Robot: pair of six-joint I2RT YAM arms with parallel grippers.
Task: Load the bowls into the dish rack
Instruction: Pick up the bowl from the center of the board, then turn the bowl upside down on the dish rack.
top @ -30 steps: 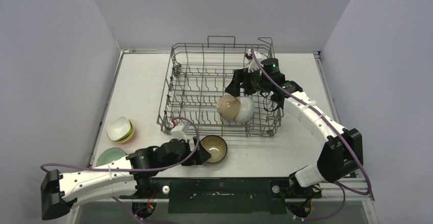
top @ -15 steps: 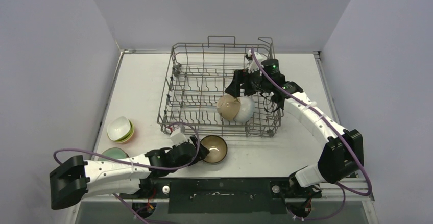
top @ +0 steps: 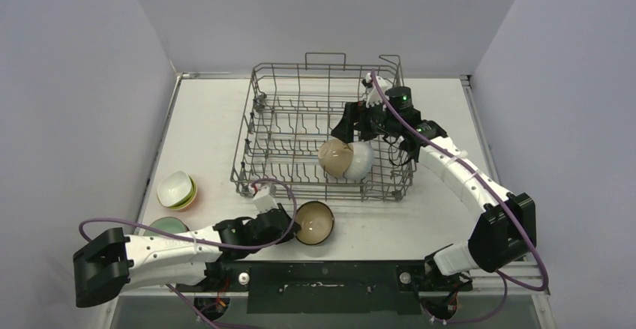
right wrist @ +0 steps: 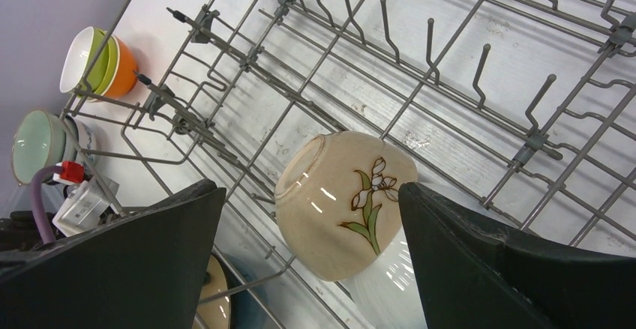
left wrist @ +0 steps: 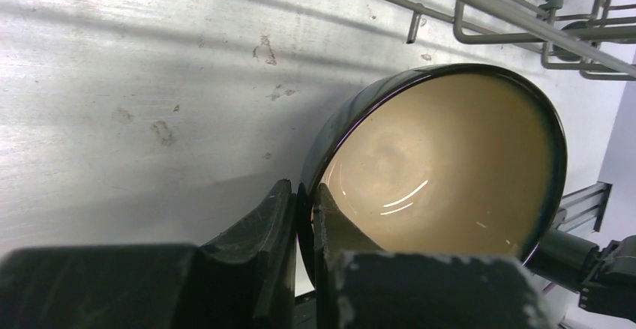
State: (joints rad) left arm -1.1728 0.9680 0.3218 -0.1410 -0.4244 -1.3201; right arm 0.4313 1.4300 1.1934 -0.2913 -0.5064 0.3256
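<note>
Presently, step in hand: pickup of one bowl from the table point(top: 210, 119) for loading. Item 1, the dark bowl point(top: 315, 222) with beige inside, tilted, at 6 o'clock of the dish rack point(top: 315, 188), just outside its near wall. Item 2, the left gripper point(top: 289, 228), jaws pinched on that bowl's rim at its 9 o'clock side; the left wrist view shows one finger point(left wrist: 259, 228) outside the wall and the other inside the cavity, with the rim between them. Item 3, the right gripper point(top: 354, 128), jaws spread wide and holding nothing, hanging over the rack's right half. Item 4, the beige flowered bowl point(top: 335, 158), and item 5, the white bowl point(top: 362, 160), both lying on their sides inside the rack at its 5 o'clock corner, touching each other. Item 6, a stack of white, lime and orange bowls point(top: 177, 190) at 8 o'clock of the rack, on the table. Item 7, a pale green bowl point(top: 163, 228) at 7 o'clock, nearer the left arm. Next move, as judged: lift the dark bowl clear of the rack's near wall, carry it toward 12 o'clock and set it between free tines, away from items 4 and 5; the thin rim grip calls for a slow, level lift.
</note>
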